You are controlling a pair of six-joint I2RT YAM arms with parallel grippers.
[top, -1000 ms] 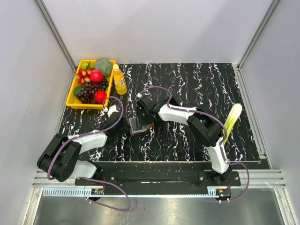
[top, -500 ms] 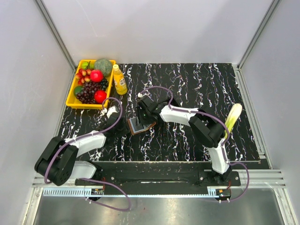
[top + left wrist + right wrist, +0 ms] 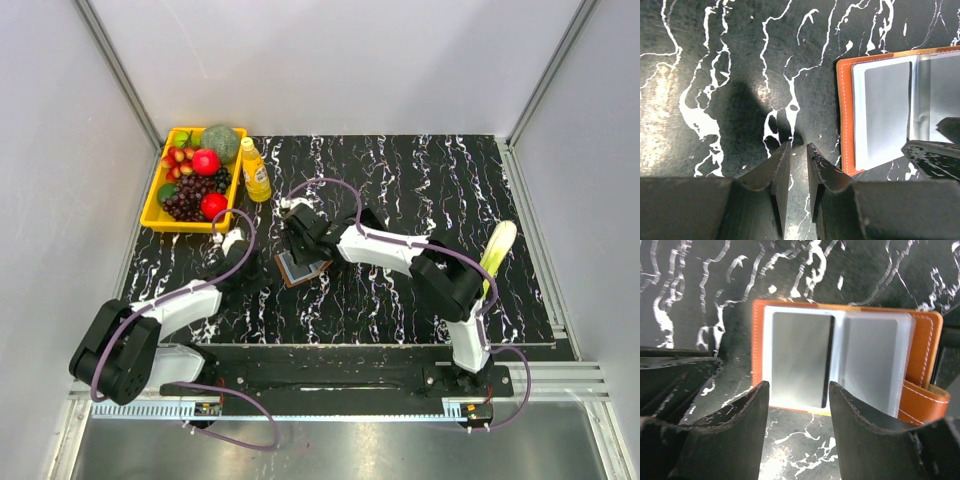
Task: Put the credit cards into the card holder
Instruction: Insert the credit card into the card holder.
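**A:** Layout?

**B:** Black marbled table (image 3: 420,180). Yellow fruit tray (image 3: 152,205) sits in the far left corner, well apart from the work. Card holder (image 3: 300,268) lies unfolded mid-table with its clear sleeves up, so cards can slide in flat.

**A:** Arms?

**B:** Both reach in toward it. Right gripper (image 3: 797,388) hovers directly over the sleeves, jaws spread wide with nothing between them. Left gripper (image 3: 796,147) is low over the table just beside the holder's stitched edge, jaws barely parted and empty. My guess is it's there to stop the holder sliding.

**A:** Cards?

**B:** One grey card (image 3: 800,357) shows inside the sleeve under the right gripper. Can't tell whether it's fully seated.
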